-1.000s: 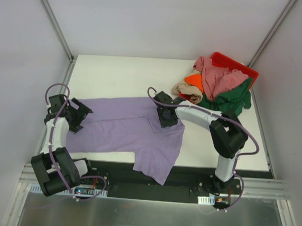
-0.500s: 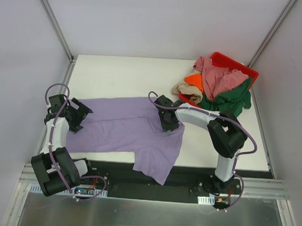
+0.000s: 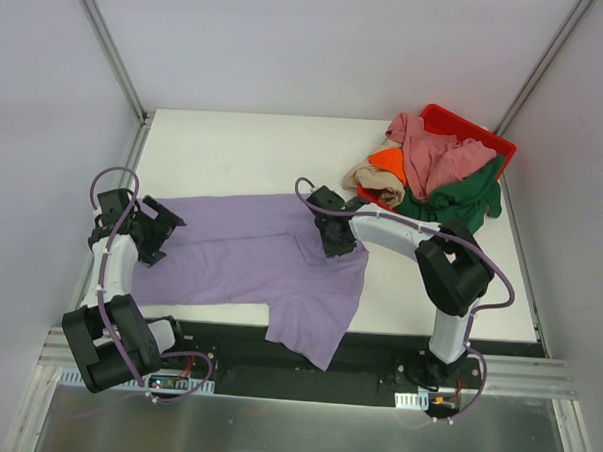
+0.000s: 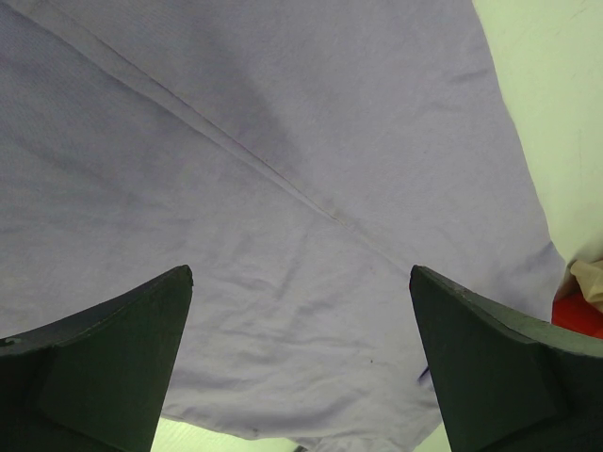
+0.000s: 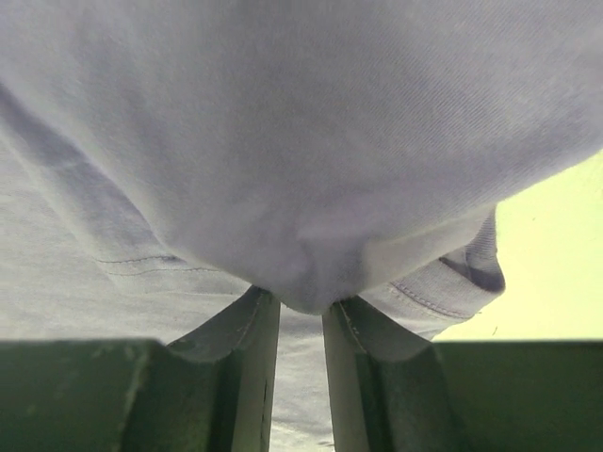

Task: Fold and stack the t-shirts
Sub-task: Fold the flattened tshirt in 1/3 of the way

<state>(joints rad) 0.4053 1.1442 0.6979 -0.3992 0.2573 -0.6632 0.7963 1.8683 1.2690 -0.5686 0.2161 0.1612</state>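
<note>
Right gripper (image 5: pixel 301 311) — jaws closing on lavender t-shirt (image 5: pixel 311 141)

No text, label, brand, number or sign can be read on any surface shown in the three views.

Bare table (image 3: pixel 235 153) beyond lavender tee (image 3: pixel 240 255); obstacle: heaped bin (image 3: pixel 481 136) (far R)

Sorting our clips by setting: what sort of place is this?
Probably a robotics lab test cell, not a home: bare white walls on metal posts box in a white table, and the left arm and right arm are bolted to a rail at its near edge.
</note>
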